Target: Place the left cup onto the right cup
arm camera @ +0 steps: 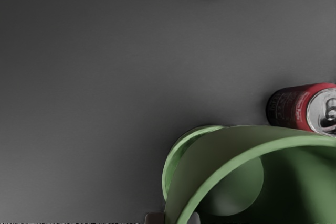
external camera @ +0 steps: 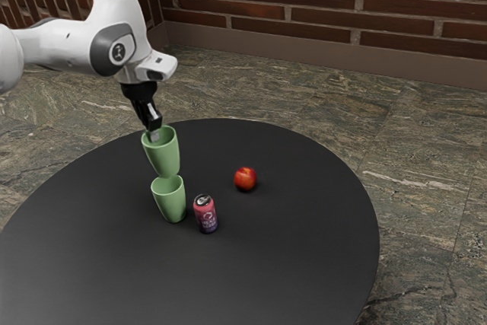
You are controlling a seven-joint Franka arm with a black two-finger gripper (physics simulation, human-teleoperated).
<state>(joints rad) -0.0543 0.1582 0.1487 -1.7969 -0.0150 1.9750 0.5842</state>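
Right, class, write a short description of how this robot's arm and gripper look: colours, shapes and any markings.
The arm is built of smooth, rounded white shells. A round grey cap with a small white mark covers one joint. It ends in a white, boxy hand. Below that, the gripper is black, with slim straight fingers and a light pad near the tip.

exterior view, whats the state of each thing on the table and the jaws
upper cup, lifted, upright with a slight tilt, held by its rim just over the lower cup
lower cup, upright on the table, mouth up
soda can, upright, beside the lower cup
apple, resting on the table, apart from the rest
jaws, shut on the upper cup's rim
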